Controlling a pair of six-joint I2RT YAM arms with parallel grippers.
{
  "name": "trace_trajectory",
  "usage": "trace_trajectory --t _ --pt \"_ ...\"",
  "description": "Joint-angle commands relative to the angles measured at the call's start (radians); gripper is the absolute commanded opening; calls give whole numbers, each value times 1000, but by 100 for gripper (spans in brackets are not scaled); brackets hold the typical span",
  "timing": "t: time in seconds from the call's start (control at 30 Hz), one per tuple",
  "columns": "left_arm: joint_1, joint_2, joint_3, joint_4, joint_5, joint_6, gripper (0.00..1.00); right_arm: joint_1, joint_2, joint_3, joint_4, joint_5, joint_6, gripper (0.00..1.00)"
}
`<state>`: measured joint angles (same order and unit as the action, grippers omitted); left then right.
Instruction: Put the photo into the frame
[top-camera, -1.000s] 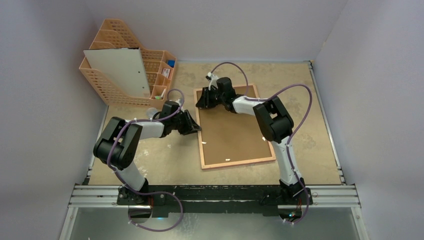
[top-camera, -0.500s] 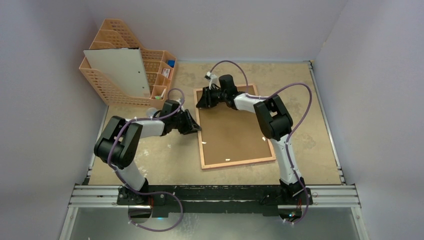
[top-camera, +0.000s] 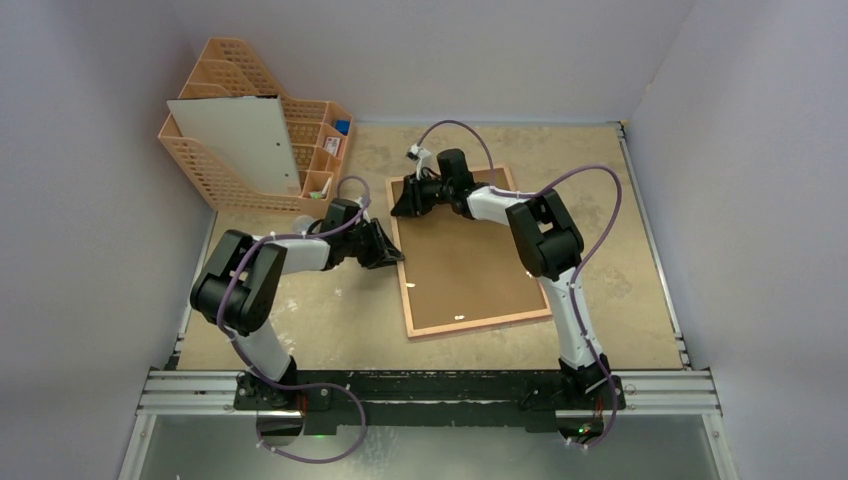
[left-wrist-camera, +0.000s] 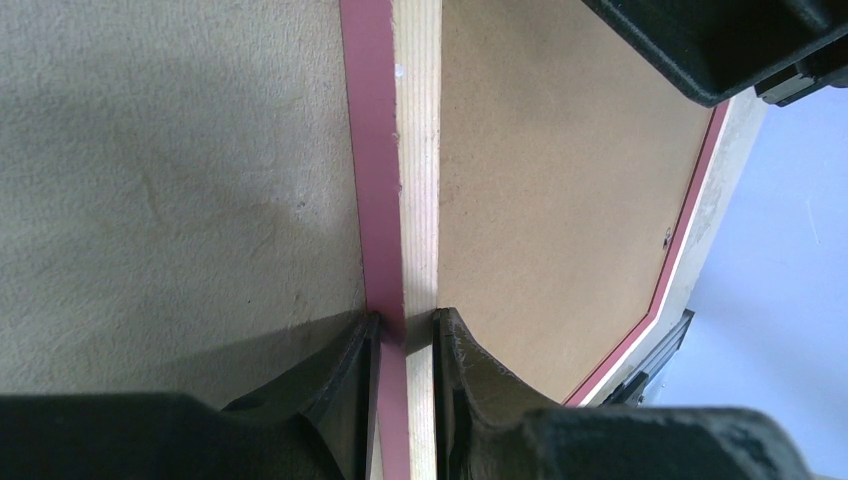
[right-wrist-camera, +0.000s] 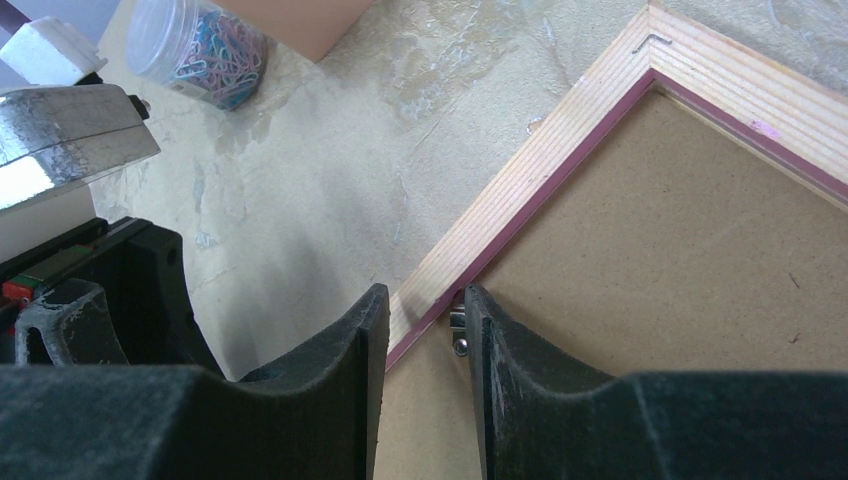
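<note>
The frame lies back-up on the table, with the brown backing board sitting in it. The photo's printed side shows nowhere. My left gripper is shut on the frame's left rail; in the left wrist view the pink and pale wood rail fills the gap between the fingers. My right gripper hangs over the frame's far left corner. In the right wrist view its jaws stand narrowly apart across the rail, and one finger touches a small metal tab on the board.
An orange mesh file rack stands at the far left with a large white sheet leaning on it. A clear jar of coloured paper clips sits on the table left of the frame's corner. Walls close the left, far and right sides.
The frame's near end has swung slightly to the right. My right gripper has shifted a little at the far left corner. My left gripper still holds the left rail.
</note>
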<state>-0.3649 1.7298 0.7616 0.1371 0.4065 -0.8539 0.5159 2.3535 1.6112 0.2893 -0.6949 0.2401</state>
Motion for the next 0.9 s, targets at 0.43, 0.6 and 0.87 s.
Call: trace_trajectory --t 0.43,0.6,0.87 --pt "20 90 22 -119 -235 58 4 63 75 -111 -330 -99 -174 38" --pt "27 92 30 -135 -242 70 4 74 94 -85 -379 -142 -216 38" --pt "31 101 37 -136 -247 73 4 85 54 -112 -406 -217 -234 38"
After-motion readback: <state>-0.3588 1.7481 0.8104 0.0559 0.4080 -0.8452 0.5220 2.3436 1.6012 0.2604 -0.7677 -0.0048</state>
